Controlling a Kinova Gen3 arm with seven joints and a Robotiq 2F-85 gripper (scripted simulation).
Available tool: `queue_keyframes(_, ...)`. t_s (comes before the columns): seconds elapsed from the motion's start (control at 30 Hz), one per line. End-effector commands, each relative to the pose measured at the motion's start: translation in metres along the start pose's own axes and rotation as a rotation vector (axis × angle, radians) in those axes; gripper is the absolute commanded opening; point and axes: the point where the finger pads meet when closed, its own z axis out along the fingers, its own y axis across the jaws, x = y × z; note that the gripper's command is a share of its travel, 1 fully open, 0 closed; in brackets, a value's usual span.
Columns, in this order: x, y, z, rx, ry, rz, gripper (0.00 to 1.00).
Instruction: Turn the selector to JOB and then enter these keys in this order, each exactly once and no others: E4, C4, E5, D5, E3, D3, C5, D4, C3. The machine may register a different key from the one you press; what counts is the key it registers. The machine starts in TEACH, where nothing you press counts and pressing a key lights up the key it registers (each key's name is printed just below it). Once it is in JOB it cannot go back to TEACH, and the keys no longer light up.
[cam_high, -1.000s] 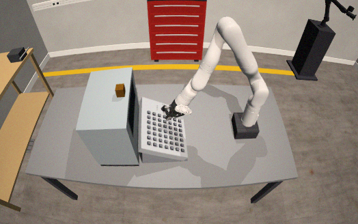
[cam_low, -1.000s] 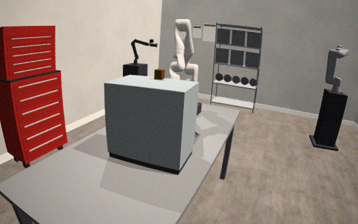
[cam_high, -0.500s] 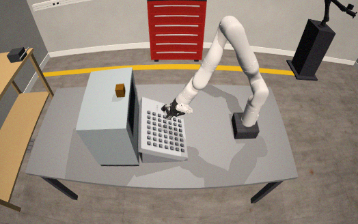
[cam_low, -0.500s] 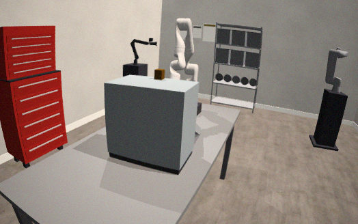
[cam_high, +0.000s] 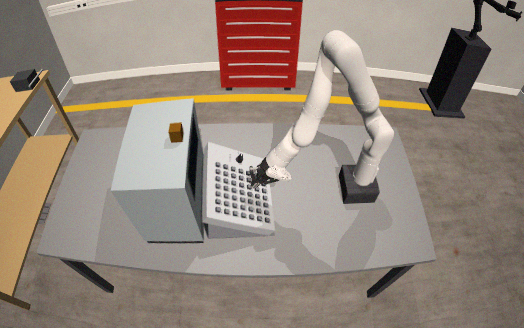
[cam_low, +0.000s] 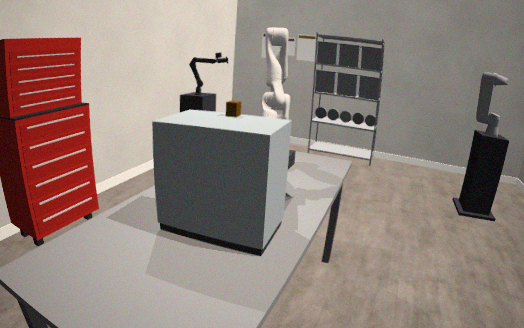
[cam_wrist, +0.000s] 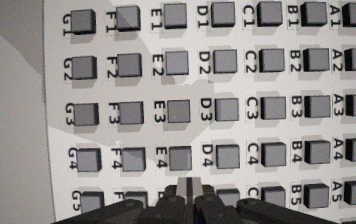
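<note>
The sloped key panel (cam_high: 216, 152) stands on the table, and its black selector knob (cam_high: 239, 158) is near the back edge; its setting is too small to read. The wrist view shows rows of grey keys, none visibly lit: the E4 key (cam_wrist: 180, 158), D4 key (cam_wrist: 227, 156), C4 key (cam_wrist: 273, 154), E3 key (cam_wrist: 178, 111), D3 key (cam_wrist: 227, 109) and C3 key (cam_wrist: 273, 108). My gripper (cam_high: 254, 185) (cam_wrist: 189, 192) is shut and empty, its tips just below E4 in the wrist view. The gripper hides E5 and partly covers D5 and C5. Contact cannot be told.
A large pale cabinet (cam_high: 150, 155) (cam_low: 215, 175) stands directly beside the panel, with an orange-brown cube (cam_high: 175, 132) (cam_low: 233, 108) on top. The arm's base (cam_high: 359, 192) is across the grey table (cam_high: 310, 200). A red drawer chest (cam_high: 258, 45) (cam_low: 50, 165) stands behind the table.
</note>
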Motion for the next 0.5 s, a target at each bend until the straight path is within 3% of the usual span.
queue_keyframes(0.0,0.014,-0.010,0.001,0.016,0.005,-0.017,0.10)
queue_keyframes(0.47,0.014,-0.003,0.014,0.001,0.004,-0.016,0.10)
